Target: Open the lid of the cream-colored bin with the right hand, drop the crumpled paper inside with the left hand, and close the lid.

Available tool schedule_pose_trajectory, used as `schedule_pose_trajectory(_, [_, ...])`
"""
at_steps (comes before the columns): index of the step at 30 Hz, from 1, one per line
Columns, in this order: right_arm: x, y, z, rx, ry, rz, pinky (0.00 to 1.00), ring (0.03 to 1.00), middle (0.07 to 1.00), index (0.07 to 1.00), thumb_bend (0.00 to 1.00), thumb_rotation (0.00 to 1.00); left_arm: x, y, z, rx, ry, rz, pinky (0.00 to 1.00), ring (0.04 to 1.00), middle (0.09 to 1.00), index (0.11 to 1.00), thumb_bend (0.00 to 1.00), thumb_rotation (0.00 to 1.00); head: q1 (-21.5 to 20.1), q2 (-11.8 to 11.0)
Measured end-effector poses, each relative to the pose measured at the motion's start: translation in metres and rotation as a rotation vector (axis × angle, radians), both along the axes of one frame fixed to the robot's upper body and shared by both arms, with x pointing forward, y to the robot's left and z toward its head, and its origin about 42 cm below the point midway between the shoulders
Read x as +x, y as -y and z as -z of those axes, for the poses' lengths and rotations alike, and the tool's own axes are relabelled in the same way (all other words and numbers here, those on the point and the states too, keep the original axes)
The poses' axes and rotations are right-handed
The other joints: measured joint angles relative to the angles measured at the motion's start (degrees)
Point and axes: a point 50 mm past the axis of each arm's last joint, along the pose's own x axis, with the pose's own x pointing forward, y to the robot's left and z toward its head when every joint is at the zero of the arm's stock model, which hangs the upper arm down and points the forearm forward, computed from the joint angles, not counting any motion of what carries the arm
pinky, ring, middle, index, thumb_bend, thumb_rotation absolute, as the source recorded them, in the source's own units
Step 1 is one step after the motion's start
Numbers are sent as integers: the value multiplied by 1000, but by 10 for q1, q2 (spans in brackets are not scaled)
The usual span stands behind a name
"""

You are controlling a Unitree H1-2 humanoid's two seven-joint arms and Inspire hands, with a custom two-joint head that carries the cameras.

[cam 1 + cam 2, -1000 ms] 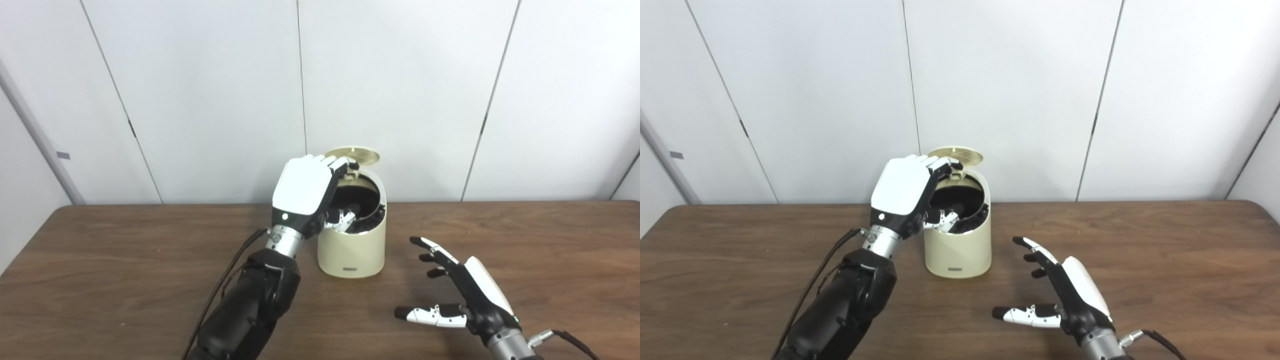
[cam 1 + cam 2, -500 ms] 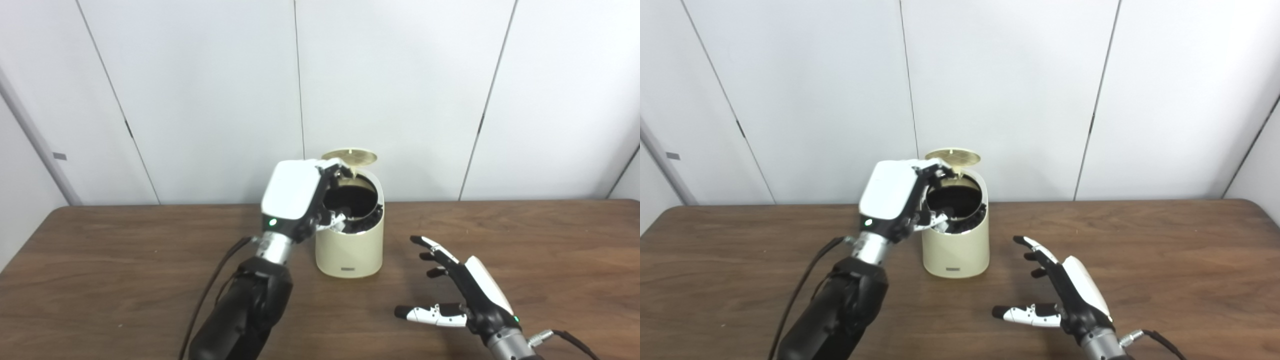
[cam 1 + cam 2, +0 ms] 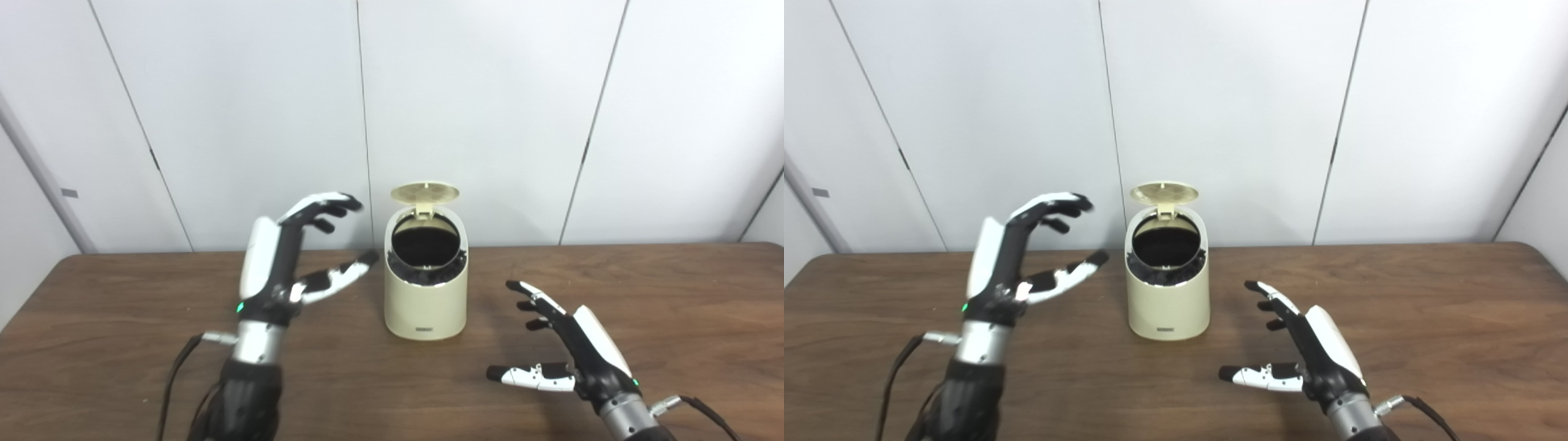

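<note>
The cream-colored bin [image 3: 425,306] stands on the wooden table [image 3: 122,306] near the middle. Its round lid [image 3: 425,193] is tipped up at the back, and the dark inside with a black liner shows. No crumpled paper can be seen anywhere. My left hand [image 3: 275,269] is raised to the left of the bin, apart from it, open with fingers spread and empty. My right hand [image 3: 566,349] hovers low over the table to the bin's right front, open and empty, palm facing left.
White wall panels [image 3: 490,122] rise just behind the table's far edge. A cable [image 3: 174,380] trails from the left wrist and another cable [image 3: 704,410] from the right wrist.
My left hand has drawn back from over the bin's mouth to the left, and its fingers have spread wide. The right hand has barely moved. The lid stays up.
</note>
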Motion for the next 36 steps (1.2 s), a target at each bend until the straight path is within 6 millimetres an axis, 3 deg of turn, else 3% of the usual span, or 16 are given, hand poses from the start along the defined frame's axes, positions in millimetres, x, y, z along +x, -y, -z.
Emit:
schedule_pose_trajectory(7, [25,-2,-33,-39,120,-39,747,853,918,885,747,487,-20,-23,30,-59,-120,14,605,701,777,803,695,153,-2,-1])
schedule_pose_trajectory(12, [45,-4,-63,-63,200,-67,815,902,902,868,726,400,-34,-28,62,-68,-212,13,608,716,776,812,677,137,-1,-1])
schedule_pose_trajectory(17, [64,-9,-86,-115,265,-87,901,897,885,850,754,469,-44,-25,87,-47,-298,14,607,727,780,818,679,128,2,0])
schedule_pose_trajectory(19, [68,-12,-95,-136,288,-91,883,870,874,840,754,464,-45,-24,94,-51,-314,15,609,729,781,818,685,113,2,0])
schedule_pose_trajectory(22, [74,-17,-108,-156,310,-106,702,821,866,838,763,448,-45,-22,98,-56,-315,23,607,724,778,813,691,106,3,-1])
schedule_pose_trajectory(25, [78,-21,-116,-163,309,-121,645,790,866,843,765,442,-45,-22,105,-58,-327,24,618,726,769,800,692,88,4,-1])
schedule_pose_trajectory(29, [88,-26,-125,-179,308,-136,622,785,870,841,753,423,-50,-24,117,-56,-358,25,622,727,764,788,690,64,4,-3])
schedule_pose_trajectory(36, [100,-38,-145,-222,293,-173,632,806,898,858,728,417,-50,-22,118,-45,-354,39,622,727,771,793,694,65,7,-4])
